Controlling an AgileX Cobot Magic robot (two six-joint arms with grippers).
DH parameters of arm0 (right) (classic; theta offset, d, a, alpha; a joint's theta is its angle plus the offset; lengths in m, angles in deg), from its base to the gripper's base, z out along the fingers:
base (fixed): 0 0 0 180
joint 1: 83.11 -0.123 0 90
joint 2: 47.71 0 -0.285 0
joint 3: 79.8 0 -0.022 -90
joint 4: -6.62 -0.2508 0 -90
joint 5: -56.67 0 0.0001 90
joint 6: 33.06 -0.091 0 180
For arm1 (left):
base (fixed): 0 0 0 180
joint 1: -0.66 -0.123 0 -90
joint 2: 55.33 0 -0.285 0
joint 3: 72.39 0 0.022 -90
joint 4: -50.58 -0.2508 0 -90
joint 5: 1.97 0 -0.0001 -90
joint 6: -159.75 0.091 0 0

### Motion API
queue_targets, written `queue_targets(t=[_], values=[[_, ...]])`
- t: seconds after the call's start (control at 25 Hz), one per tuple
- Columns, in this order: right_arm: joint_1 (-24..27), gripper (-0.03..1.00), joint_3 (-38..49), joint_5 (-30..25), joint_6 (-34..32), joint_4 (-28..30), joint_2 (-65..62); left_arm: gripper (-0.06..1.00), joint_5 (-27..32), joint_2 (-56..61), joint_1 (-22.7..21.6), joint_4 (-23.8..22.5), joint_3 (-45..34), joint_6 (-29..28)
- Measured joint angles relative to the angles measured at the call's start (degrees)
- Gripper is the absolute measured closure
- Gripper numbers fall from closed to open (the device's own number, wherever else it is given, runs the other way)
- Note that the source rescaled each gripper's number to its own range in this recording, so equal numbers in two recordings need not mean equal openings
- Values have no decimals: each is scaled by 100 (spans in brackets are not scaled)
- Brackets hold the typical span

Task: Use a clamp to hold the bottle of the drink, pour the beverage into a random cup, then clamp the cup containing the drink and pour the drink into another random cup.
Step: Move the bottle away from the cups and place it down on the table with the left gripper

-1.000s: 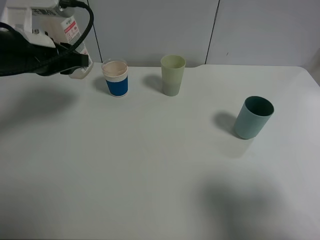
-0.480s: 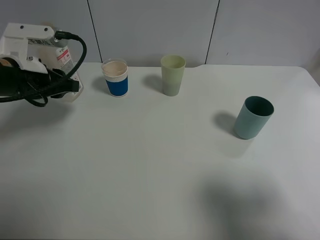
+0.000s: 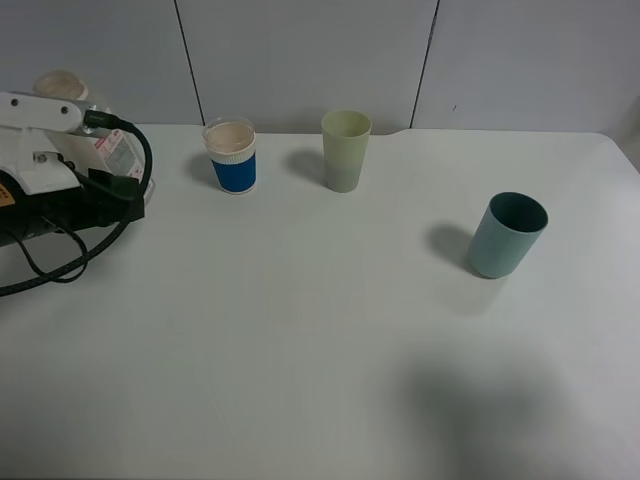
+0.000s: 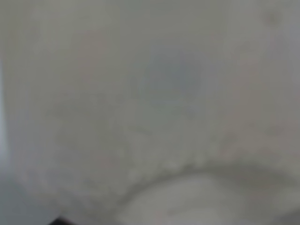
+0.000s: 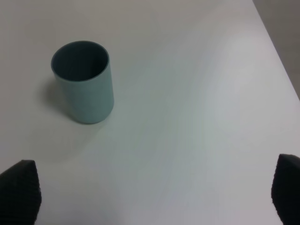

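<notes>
Because the pour needs the bottle [image 3: 112, 152] carried, the left gripper [image 3: 128, 178] looks shut on it, while the right gripper [image 5: 154, 197] hangs wide open above the table [image 3: 320, 330].

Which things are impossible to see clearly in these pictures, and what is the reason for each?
- Bottle: in the high view the left arm covers part of it; any drink inside is hidden.
- Left gripper: hidden by the arm there; the left wrist view is pure blur.
- Yellow-green cup and blue-and-white cup: contents unreadable from this angle.
- Right gripper: only the fingertips show, at the picture's edge.
</notes>
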Motion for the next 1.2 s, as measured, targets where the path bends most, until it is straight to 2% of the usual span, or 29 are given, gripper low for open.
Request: queue_targets(t=[0.2,0.36,0.48,0.64,0.84,1.2], values=[[0,0,0,0,0,0,0,94,-48,0,-229,-35,-68,-11],[0,0,0,0,0,0,0,94,-173,-316,-267,-546,-68,-17],[0,0,0,0,0,0,0,94,-301,-682,-274,-667,-81,-203],[0,0,0,0,0,0,0,94,-786,-1133,-278,-690,-91,-383],[0,0,0,0,0,0,0,94,-1385,-1635,-278,-971,-86,-454],[0,0,0,0,0,0,0,94,-1772,-2126,-278,-1115,-86,-468]])
